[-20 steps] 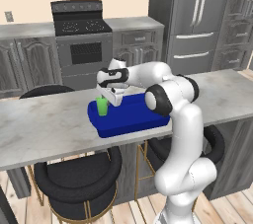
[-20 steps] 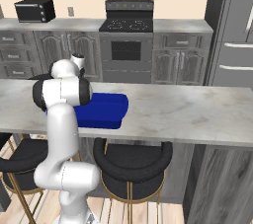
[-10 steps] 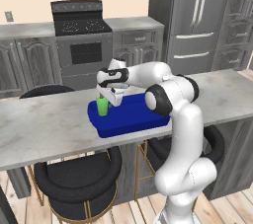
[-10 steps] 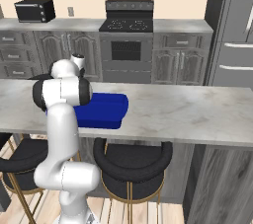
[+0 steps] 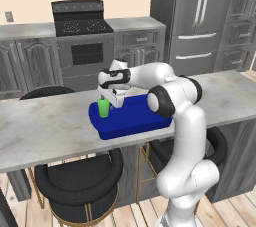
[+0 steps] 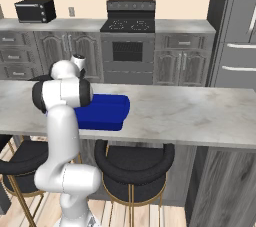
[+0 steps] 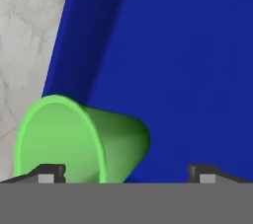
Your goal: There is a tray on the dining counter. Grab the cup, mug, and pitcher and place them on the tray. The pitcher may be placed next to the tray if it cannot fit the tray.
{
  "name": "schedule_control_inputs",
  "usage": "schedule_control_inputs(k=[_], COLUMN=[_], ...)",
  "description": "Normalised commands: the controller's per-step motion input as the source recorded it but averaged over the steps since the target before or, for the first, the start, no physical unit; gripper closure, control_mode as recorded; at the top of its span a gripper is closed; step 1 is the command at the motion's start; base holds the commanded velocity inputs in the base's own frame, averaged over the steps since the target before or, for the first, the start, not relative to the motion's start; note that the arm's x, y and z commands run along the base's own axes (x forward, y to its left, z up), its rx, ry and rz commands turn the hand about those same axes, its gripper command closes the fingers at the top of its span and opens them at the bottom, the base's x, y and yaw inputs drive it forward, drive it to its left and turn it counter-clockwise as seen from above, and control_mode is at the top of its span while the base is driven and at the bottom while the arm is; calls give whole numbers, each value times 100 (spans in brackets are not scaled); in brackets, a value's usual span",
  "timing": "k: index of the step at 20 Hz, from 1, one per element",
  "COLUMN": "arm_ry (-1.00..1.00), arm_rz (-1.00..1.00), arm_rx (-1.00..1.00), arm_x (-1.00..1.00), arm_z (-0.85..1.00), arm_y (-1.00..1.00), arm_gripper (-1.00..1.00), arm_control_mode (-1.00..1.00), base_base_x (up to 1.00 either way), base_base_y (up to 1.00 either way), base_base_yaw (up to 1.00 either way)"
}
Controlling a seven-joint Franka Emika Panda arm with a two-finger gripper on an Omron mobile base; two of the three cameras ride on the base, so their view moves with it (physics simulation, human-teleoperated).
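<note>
Looking along my tool [image 7: 126, 171], I see its two dark tips spread wide apart, one at each lower corner of the hand view, gripping nothing. The cup [image 7: 81, 139] sits between them but nearer the left tip, bright green, its open mouth turned toward the camera; I cannot tell whether that tip touches its rim. It stands on the floor of the tray [image 7: 173, 70], close against the tray's raised wall, with pale marble just past that wall.

From the left base view, the tool [image 5: 114, 96] hangs directly above the cup [image 5: 103, 107], which is upright in the tray's [image 5: 135, 118] left end, near its far-left corner. The rest of the blue tray holds nothing I can make out.

The tray lies on the table [image 5: 45, 131], roughly midway along its length and close to the near edge. From the right base view the arm hides most of the tray's [image 6: 107, 113] left end. Round black stools [image 5: 80, 181] stand under the table's near edge.
</note>
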Motion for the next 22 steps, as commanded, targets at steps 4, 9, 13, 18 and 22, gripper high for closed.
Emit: schedule_control_inputs(k=[4,9,13,18,22], arm_ry=[0,0,-3,-5,-1], arm_rz=[0,0,0,0,0], arm_rx=[0,0,0,0,0], arm_x=[-24,-26,-31,-33,-32], arm_z=[11,23,29,49,63], arm_y=[0,-1,0,-6,-31], arm_gripper=[-100,-100,-100,-100,-100], arm_control_mode=[-100,-100,-100,-100,-100], base_base_x=[0,0,0,0,0], base_base_y=[0,0,0,0,0], base_base_yaw=[0,0,0,0,0])
